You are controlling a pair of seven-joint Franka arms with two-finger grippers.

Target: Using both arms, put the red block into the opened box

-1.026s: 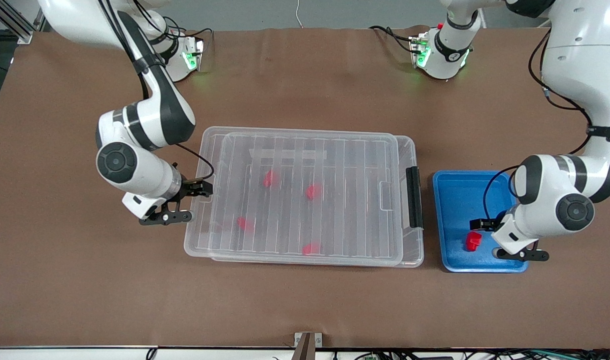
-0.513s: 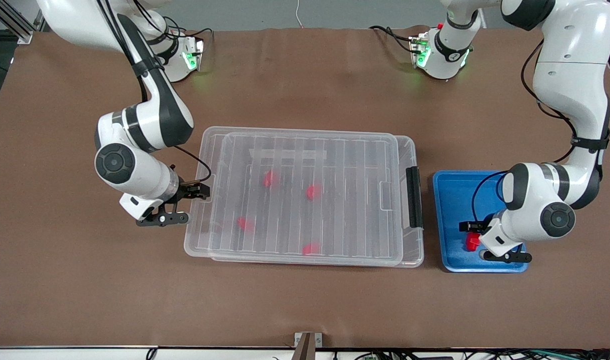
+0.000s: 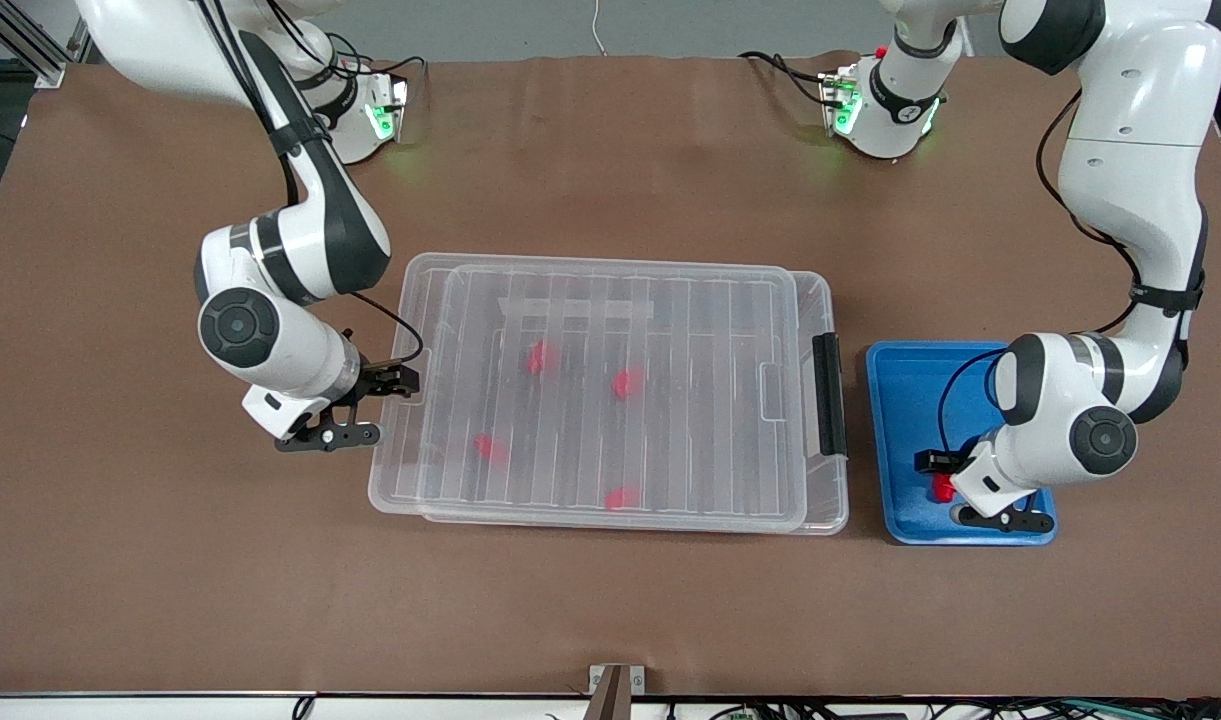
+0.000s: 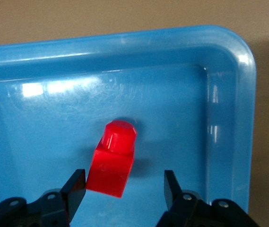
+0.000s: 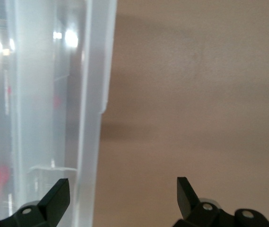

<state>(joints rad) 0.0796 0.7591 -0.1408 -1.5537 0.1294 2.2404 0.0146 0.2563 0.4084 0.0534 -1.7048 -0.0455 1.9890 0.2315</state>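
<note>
A small red block (image 3: 940,487) (image 4: 113,158) lies in the blue tray (image 3: 910,380) (image 4: 219,71) at the left arm's end of the table. My left gripper (image 3: 945,489) (image 4: 125,182) is down in the tray, open, with the block between its fingers. One finger is near the block's side and the other stands apart from it. The clear box (image 3: 610,262) (image 5: 94,94) sits mid-table with its ribbed lid lying on it. My right gripper (image 3: 385,405) (image 5: 123,189) is open at the box's short end, with one finger over the rim and the other over the table.
Several red blocks (image 3: 626,382) show through the lid inside the box. A black latch (image 3: 828,393) sits on the box's short end that faces the blue tray. Brown table surface lies all around the box and the tray.
The left gripper has come down into the tray to the red block, and its fingers have narrowed around it. The right gripper has barely shifted and stays open.
</note>
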